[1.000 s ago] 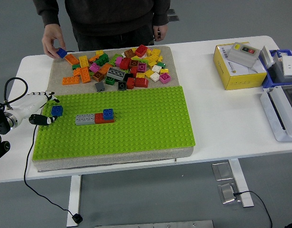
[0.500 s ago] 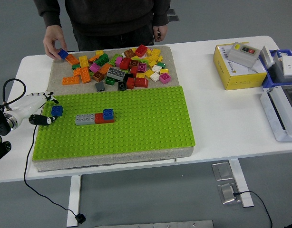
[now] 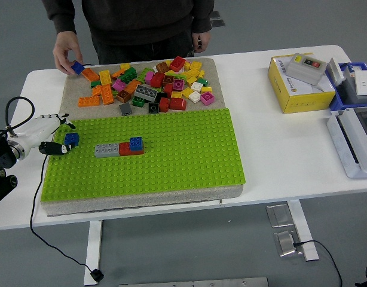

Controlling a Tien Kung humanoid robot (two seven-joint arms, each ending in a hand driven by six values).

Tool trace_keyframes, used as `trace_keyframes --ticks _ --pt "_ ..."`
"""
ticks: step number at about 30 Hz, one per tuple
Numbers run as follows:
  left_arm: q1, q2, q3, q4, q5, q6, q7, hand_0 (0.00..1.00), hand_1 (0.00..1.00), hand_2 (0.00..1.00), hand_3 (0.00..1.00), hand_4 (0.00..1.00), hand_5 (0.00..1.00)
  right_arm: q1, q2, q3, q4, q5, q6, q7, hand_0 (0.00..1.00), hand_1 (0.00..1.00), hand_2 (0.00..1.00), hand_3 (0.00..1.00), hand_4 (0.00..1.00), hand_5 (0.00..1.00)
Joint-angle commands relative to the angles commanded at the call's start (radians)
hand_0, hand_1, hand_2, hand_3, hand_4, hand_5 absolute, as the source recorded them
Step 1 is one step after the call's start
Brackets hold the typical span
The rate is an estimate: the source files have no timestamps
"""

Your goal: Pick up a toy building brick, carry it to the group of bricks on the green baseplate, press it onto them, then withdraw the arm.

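My left hand (image 3: 57,136) is at the left edge of the green baseplate (image 3: 171,161), its white fingers shut on a small blue brick (image 3: 71,139). The brick hangs just over the plate's left part. To its right on the plate stands the group: a grey brick (image 3: 106,150), a red brick (image 3: 131,149) and a blue brick (image 3: 136,143) on top. A pile of loose coloured bricks (image 3: 156,84) lies on the grey mat beyond the plate.
A person stands at the far side; one hand (image 3: 66,52) holds a blue brick (image 3: 78,67) at the mat's far left corner. A yellow box (image 3: 300,84) with a grey switch box and a blue bin (image 3: 351,89) stand at the right.
My left hand with the blue brick has shifted very slightly to the right and up. The person's hand stays on the blue brick at the mat corner.
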Motion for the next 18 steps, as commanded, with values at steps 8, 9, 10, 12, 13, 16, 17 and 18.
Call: trace_keyframes --ticks 8,9,10,12,13,16,17,18 --pt "0.000 0.000 0.013 0.004 -0.012 -0.003 0.002 0.998 0.998 0.995 0.752 0.667 0.342 -0.001 -0.001 -0.007 -0.001 0.013 0.002 0.007 0.655 0.619 0.694 0.701 0.442 0.998" --pt "0.000 0.000 0.015 0.004 -0.014 -0.004 0.002 0.998 0.998 0.995 0.752 0.667 0.342 -0.001 -0.001 -0.008 -0.002 0.013 0.002 0.008 0.655 0.619 0.694 0.701 0.442 0.998" --pt "0.000 0.001 0.016 0.005 -0.014 -0.004 0.002 0.998 0.998 0.992 0.750 0.661 0.340 -0.001 -0.001 -0.008 -0.002 0.013 0.002 0.008 0.655 0.617 0.694 0.700 0.446 0.998" --pt "0.001 0.001 0.020 0.006 -0.018 -0.005 0.002 0.998 0.998 0.992 0.750 0.661 0.340 -0.002 -0.001 -0.007 -0.002 0.013 0.002 0.008 0.655 0.617 0.694 0.700 0.446 0.998" --pt "0.001 0.001 0.022 0.007 -0.019 -0.005 0.003 0.998 0.998 0.992 0.750 0.661 0.340 -0.003 -0.001 -0.006 -0.002 0.012 0.002 0.008 0.655 0.617 0.694 0.700 0.446 0.998" --pt "0.003 -0.001 0.029 0.013 -0.027 -0.006 0.003 0.998 0.997 0.985 0.743 0.659 0.338 -0.005 -0.001 -0.003 -0.002 0.009 0.002 0.008 0.655 0.617 0.694 0.700 0.448 0.998" --pt "0.004 -0.001 0.030 0.014 -0.028 -0.006 0.003 0.998 0.997 0.985 0.743 0.659 0.338 -0.005 -0.001 -0.002 -0.002 0.007 0.002 0.008 0.655 0.617 0.694 0.700 0.448 0.998" --pt "0.004 -0.002 0.032 0.015 -0.031 -0.006 0.003 0.998 0.997 0.985 0.743 0.659 0.338 -0.006 -0.001 -0.001 -0.002 0.006 0.002 0.007 0.655 0.617 0.694 0.700 0.448 0.998"
